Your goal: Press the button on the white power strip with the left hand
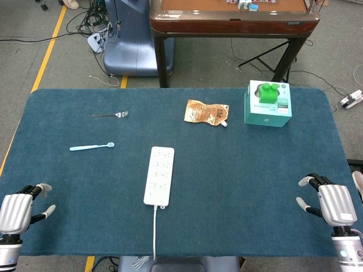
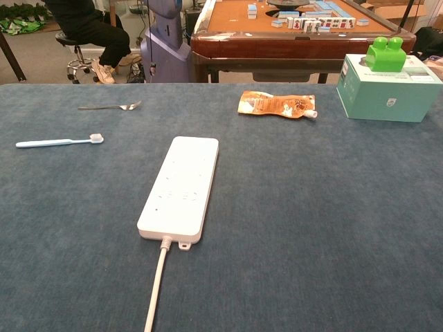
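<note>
The white power strip (image 1: 159, 174) lies lengthwise in the middle of the blue table, its cable (image 1: 155, 232) running off the near edge. In the chest view the power strip (image 2: 181, 185) fills the centre, and its button is too small to pick out. My left hand (image 1: 20, 209) hovers above the near left corner, far left of the strip, holding nothing with its fingers apart. At the near right edge my right hand (image 1: 330, 203) is likewise empty with fingers apart. Neither hand shows in the chest view.
A fork (image 1: 110, 114) and a light blue toothbrush (image 1: 91, 147) lie at the left. An orange pouch (image 1: 206, 112) sits behind the strip. A teal box (image 1: 267, 105) topped with a green block stands at the back right. A wooden table (image 1: 232, 20) stands beyond.
</note>
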Motion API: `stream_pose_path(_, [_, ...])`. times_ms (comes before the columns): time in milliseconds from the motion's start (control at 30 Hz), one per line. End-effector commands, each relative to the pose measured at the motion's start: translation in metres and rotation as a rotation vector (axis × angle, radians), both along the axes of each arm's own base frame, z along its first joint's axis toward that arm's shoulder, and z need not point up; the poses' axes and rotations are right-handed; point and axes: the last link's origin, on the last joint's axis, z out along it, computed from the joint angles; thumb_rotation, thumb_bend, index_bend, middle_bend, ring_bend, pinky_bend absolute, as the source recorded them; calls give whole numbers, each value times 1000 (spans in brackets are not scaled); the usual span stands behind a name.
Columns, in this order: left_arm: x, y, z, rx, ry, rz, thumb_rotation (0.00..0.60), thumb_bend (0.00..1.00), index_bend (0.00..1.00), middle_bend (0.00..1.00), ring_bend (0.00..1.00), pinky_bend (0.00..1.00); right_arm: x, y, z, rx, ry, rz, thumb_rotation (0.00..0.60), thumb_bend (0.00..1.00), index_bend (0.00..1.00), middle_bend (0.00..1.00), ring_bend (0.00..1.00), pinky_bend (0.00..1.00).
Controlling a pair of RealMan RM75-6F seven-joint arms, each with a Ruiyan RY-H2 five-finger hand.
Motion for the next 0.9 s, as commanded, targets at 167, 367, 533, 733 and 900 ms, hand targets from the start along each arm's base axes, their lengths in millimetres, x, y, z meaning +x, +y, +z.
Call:
stream_pose_path(167, [5,4,-1,-19,-5,-20,600,115,506,557,478,720,-1,5,-3,16,0,-3,600,183,460,395,412,651])
stream_pose_path(367, [23,15,-6,-63,-53,-91,600,116,391,565,529,782,1,-1,5,-3,6,11,600,185,462,395,412,652])
stream_pose_path(533, [49,32,-15,-125,-71,-204,600,143,342,881,796,972,7,-8,13,-17,28,32,600,186,462,395,412,651])
stream_pose_path(733, [86,54,-35,-230,-144,-327,600,424,321,1000,919,1000,8,-14,15,-25,20,26,600,186,470,397,412,651])
stream_pose_path(900, [117,70,-63,-348,-146,-422,600,559,319,1000,941,1000,10,-16,11,12,43,28,600,186,473,398,412,651])
